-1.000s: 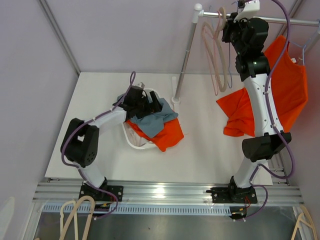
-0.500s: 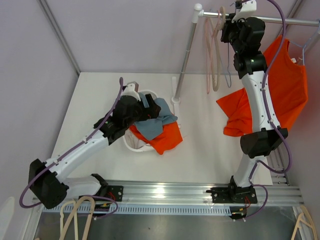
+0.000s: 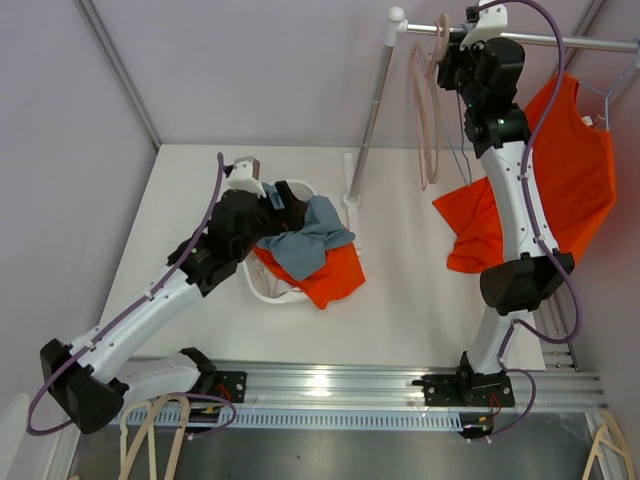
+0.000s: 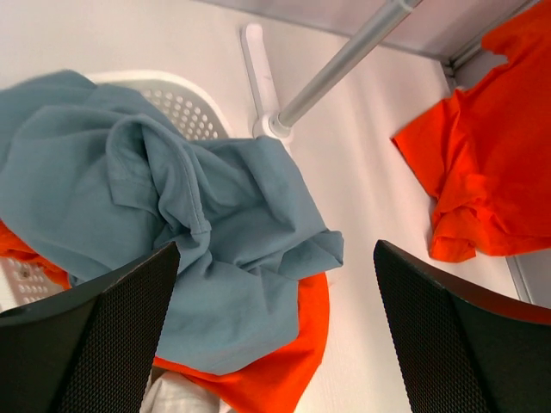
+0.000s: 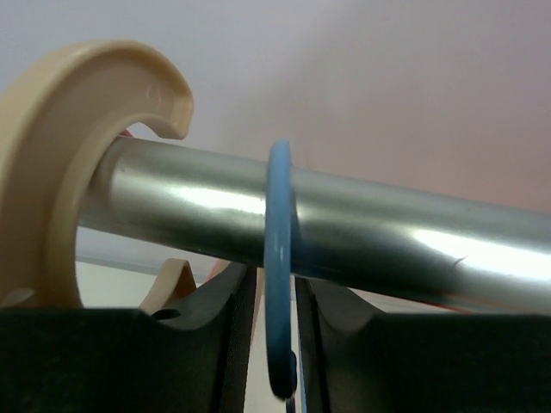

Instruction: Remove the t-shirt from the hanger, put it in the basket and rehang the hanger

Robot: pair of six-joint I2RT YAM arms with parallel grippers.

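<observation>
Broadly, the job looks part done.

Top view: a blue-grey shirt (image 3: 310, 238) and an orange shirt (image 3: 335, 278) lie heaped in the white basket (image 3: 262, 287) on the desk (image 3: 420, 300), well left of and below the rail (image 3: 580, 42). The left pincer (image 3: 288, 200) hovers just over them. The right pincer (image 3: 450, 58) is up at the rail beside bare beige hangers (image 3: 428, 130), and a thin blue hanger (image 3: 462, 135) dangles under it. Further right along the rail an orange t-shirt (image 3: 580, 170) still hangs, seemingly on a pale hanger (image 3: 603, 100), so that one remains to be taken off.

Left wrist view: the left pincer is released, fingers wide apart with nothing between, and the blue-grey shirt lies beneath.

Right wrist view: the right pincer is slightly open around the blue hanger's hook (image 5: 280, 258), which loops over the rail beside a beige hook (image 5: 52, 172).
</observation>
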